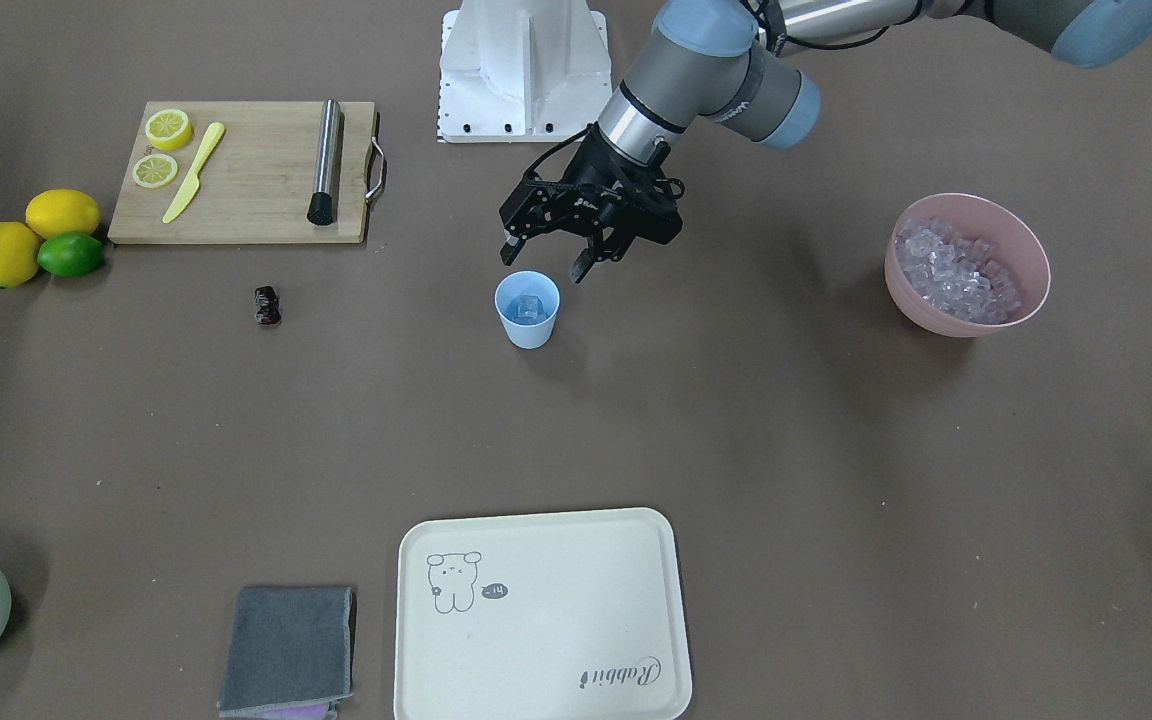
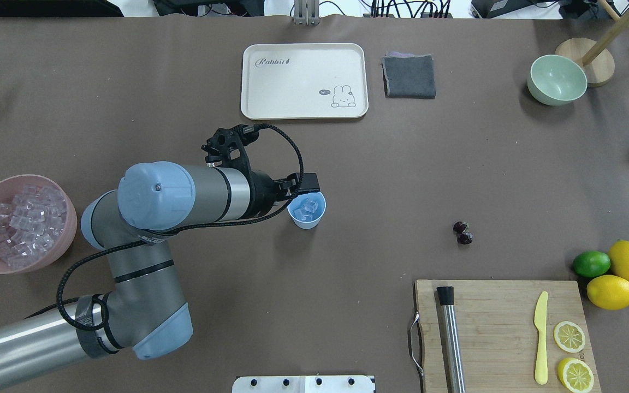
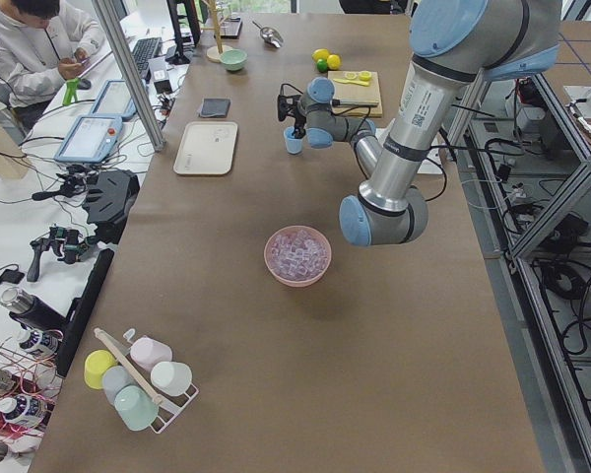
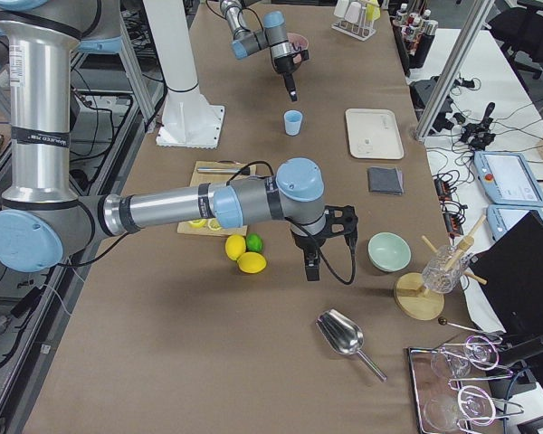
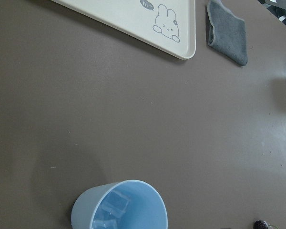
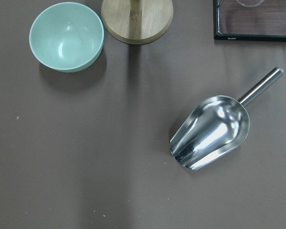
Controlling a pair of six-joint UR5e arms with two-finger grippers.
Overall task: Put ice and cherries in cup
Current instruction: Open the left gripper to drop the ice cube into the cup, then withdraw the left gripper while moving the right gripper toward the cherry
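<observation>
The light-blue cup (image 1: pixel 527 312) stands mid-table with a few clear ice cubes (image 1: pixel 529 307) inside; it also shows in the overhead view (image 2: pixel 307 210) and the left wrist view (image 5: pixel 119 208). My left gripper (image 1: pixel 546 263) hangs open and empty just above the cup's robot-side rim. More ice (image 1: pixel 956 270) is piled in the pink bowl (image 1: pixel 976 198). The dark cherries (image 1: pixel 267 305) lie on the table apart from the cup. My right gripper (image 4: pixel 312 264) shows only in the exterior right view, near the lemons; it is open.
A wooden cutting board (image 1: pixel 256 190) holds lemon slices, a yellow knife and a steel muddler. Two lemons and a lime (image 1: pixel 36 240) lie beside it. A cream tray (image 1: pixel 541 615), grey cloth (image 1: pixel 288 650), green bowl (image 6: pixel 66 36) and metal scoop (image 6: pixel 212 131) sit further off.
</observation>
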